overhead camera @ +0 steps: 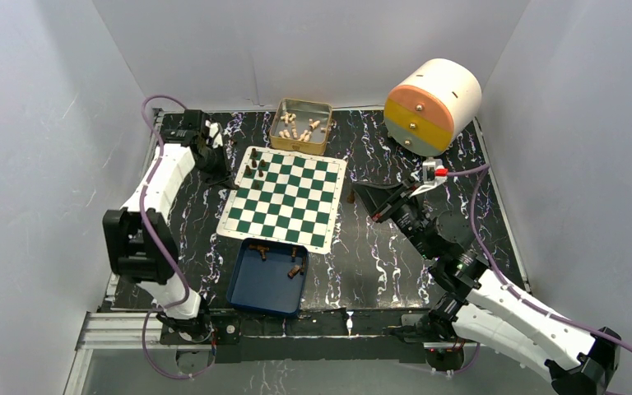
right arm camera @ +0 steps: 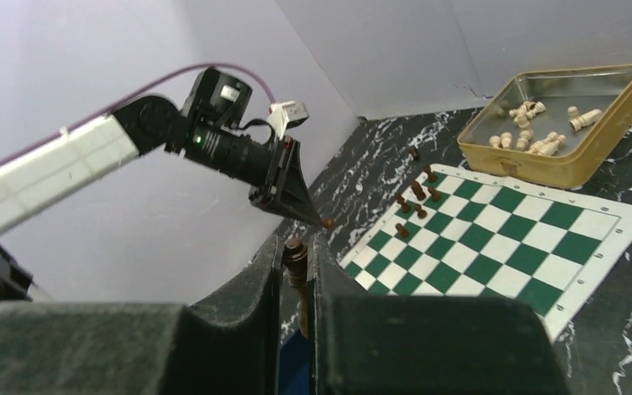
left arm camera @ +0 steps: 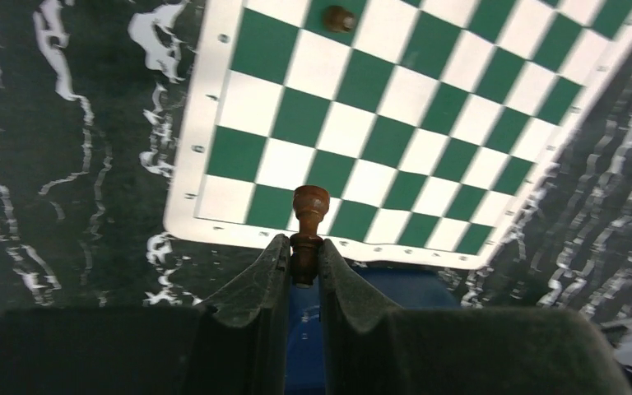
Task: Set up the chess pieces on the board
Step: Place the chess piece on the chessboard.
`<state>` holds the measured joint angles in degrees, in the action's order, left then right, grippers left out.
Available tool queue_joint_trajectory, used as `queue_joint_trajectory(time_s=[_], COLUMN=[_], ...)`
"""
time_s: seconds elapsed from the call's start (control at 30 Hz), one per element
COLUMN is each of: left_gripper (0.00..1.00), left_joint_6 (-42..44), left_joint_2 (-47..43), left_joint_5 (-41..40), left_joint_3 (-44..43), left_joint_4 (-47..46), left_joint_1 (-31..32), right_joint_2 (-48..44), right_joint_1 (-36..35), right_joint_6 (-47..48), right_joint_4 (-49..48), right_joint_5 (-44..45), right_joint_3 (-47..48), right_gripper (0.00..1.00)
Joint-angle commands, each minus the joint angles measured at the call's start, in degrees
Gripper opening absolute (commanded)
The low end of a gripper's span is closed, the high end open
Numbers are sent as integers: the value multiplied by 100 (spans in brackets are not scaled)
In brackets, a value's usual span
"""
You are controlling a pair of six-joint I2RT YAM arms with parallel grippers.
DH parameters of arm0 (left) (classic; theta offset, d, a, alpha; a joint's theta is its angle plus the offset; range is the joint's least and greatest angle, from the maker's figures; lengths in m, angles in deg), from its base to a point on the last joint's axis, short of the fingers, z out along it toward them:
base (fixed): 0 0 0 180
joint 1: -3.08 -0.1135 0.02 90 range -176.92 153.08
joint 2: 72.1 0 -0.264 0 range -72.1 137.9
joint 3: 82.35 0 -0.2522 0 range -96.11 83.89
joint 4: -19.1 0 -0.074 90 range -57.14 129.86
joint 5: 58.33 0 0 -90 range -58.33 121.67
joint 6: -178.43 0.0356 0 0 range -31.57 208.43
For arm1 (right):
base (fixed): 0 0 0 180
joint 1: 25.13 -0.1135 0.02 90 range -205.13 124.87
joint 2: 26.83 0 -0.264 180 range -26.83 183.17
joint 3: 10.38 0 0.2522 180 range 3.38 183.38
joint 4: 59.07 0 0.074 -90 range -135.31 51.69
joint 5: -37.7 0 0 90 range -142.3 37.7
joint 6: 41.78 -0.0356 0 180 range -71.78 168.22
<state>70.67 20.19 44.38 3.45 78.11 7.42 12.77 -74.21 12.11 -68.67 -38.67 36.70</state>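
The wrist views show my left gripper (left arm camera: 303,248) pinching a brown piece (left arm camera: 310,206), and my right gripper (right arm camera: 296,243) pinching another piece (right arm camera: 295,252). From above, the tin (overhead camera: 299,147) at the 12 o'clock side of the board (overhead camera: 288,202) holds cream pieces (overhead camera: 296,128); the tray (overhead camera: 259,290) at 6 holds brown pieces (overhead camera: 296,270).

hand (left arm camera: 303,248) gripping brown piece (left arm camera: 310,202), board (left arm camera: 326,125) beyond

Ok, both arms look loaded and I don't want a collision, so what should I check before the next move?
1. Grip of left pincer on brown piece: ok.
2. Grip of right pincer on second piece: ok.
3. Arms apart across the board: ok.
4. Board lying flat: ok.
5. Free target squares: cannot tell.
6. Room between left pincer and set pieces: cannot tell.
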Motion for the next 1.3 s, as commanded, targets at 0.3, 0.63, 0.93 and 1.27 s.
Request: queue_joint_trajectory(time_s=[0.3, 0.63, 0.93, 1.27], left_gripper=[0, 0, 0, 0], left_joint_6=[887, 868, 844, 867], left_joint_2=[1895, 2774, 3206, 3466], left_joint_5=[-1679, -1419, -1425, -1453], left_joint_3=[-2099, -2695, -2911, -3221], left_joint_4=[1721, 1751, 1794, 1930], left_joint_1=[23, 124, 325, 392], right_joint_2=[-287, -201, -73, -37], right_joint_1=[25, 30, 22, 21], right_joint_6=[738, 757, 773, 786], right_joint_4=[328, 344, 272, 323], right_joint_5=[-369, -307, -269, -280], right_joint_3=[3, 64, 113, 215], right_gripper=[4, 4, 5, 5])
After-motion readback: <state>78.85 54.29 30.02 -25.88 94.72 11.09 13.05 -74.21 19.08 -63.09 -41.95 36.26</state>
